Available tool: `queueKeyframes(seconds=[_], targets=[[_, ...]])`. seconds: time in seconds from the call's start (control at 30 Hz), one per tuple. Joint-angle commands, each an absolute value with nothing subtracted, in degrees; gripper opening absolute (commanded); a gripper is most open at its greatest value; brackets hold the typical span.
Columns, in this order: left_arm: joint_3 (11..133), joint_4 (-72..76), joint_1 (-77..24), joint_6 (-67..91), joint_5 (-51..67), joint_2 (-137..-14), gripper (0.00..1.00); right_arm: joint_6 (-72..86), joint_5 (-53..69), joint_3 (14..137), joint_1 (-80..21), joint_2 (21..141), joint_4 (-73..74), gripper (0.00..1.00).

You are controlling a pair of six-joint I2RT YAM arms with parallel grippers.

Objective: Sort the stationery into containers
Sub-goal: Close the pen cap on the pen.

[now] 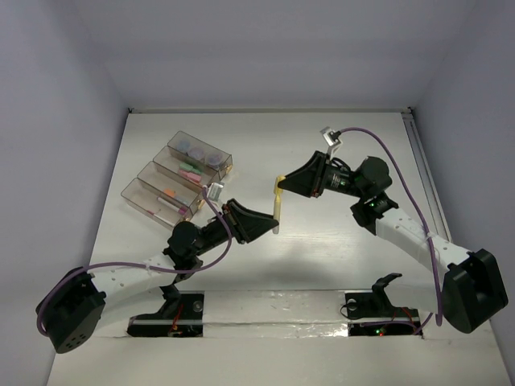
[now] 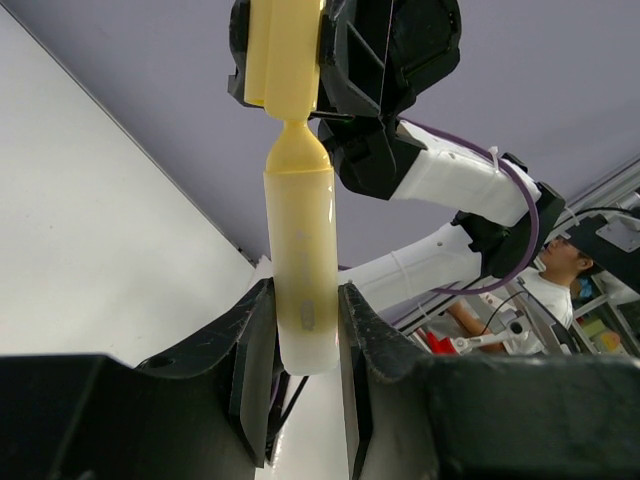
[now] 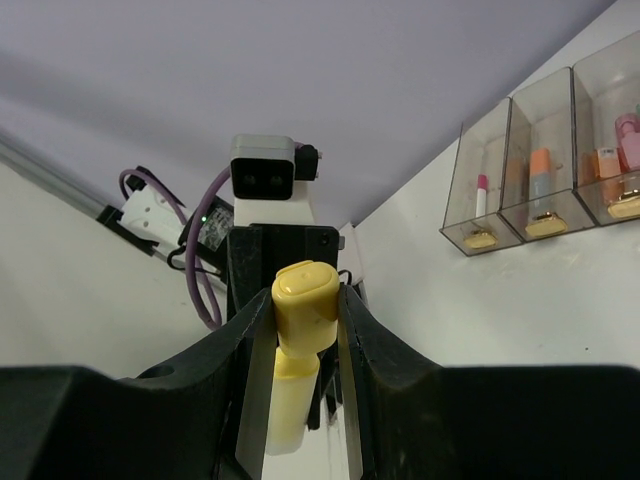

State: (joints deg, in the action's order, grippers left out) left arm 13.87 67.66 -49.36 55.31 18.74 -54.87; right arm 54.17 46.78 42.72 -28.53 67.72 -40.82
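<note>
Your left tool [image 1: 270, 224] was closed partway, both fingers clamped on the pale lower barrel of the stubby yellow plastic stick [image 1: 277, 206]. The stick bridged the two tools over the middle of the white counter [image 1: 338, 249]. Your right tool [image 1: 282, 183] was narrowed the same way onto the stick's capped end. Farther back on the left, well apart, stood four clear smoky plastic boxes [image 1: 149, 171] in a row. Round blue-grey discs [image 1: 199, 150] lay in the farthest box and pink sticks [image 1: 191, 171] in the next.
</note>
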Motion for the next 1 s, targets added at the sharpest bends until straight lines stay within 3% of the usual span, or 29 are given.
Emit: queueKeyframes(seconds=[0.0, 0.97], targets=[[16.4, 70.6, -49.0, 54.1, 19.7, -53.4, 0.0, 52.4, 48.1, 44.1, -28.8, 66.6, -39.6, 0.0], [18.0, 65.6, -49.0, 50.2, 18.2, -53.0, 0.0, 42.4, 46.5, 49.2, -31.0, 60.5, -13.6, 0.0]])
